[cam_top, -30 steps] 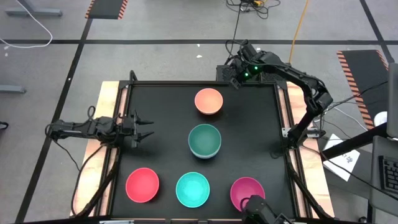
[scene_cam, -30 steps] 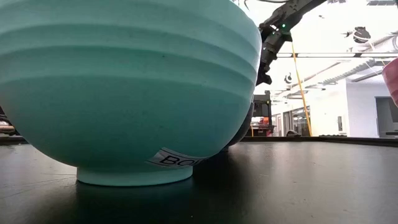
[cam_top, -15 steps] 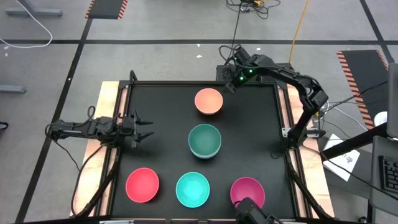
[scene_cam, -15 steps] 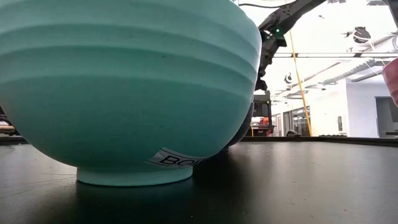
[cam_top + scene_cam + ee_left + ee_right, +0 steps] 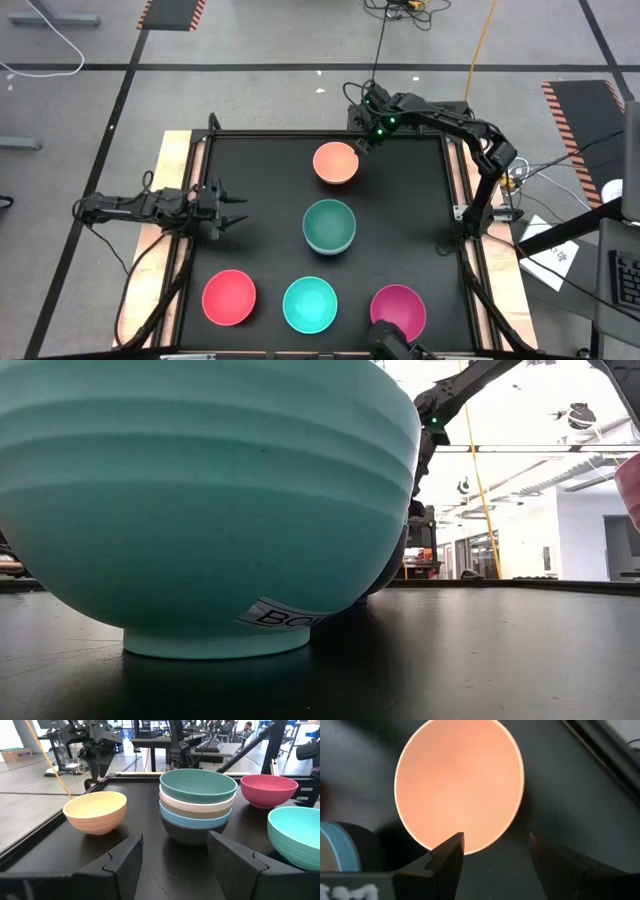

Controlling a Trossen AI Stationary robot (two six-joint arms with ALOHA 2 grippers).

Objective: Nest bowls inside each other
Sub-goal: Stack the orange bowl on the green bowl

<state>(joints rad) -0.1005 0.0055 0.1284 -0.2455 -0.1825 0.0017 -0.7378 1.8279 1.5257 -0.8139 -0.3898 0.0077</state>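
A peach-orange bowl (image 5: pixel 335 162) stands alone on its foot at the table's far middle. At the centre is a nested stack (image 5: pixel 329 226) with the dark green bowl (image 5: pixel 197 784) on top, then white, olive-grey and blue, and black at the bottom. Red-pink (image 5: pixel 229 297), turquoise (image 5: pixel 310 304) and magenta (image 5: pixel 398 309) bowls stand in a row along the near edge. My right gripper (image 5: pixel 362 143) hovers open above the peach bowl's (image 5: pixel 459 787) far-right rim, pointing down. My left gripper (image 5: pixel 235 207) waits open at the table's left side, facing the stack.
The black mat has bare room between the bowls and to the right of the stack. A raised frame (image 5: pixel 455 200) borders the table. In the low view the turquoise bowl (image 5: pixel 200 500) fills most of the picture and hides the stack; the magenta bowl's edge (image 5: pixel 631 485) shows at the right.
My right gripper has moved from beyond the far edge toward the table's left and a little nearer, coming over the peach-orange bowl's far-right rim. No bowl has moved.
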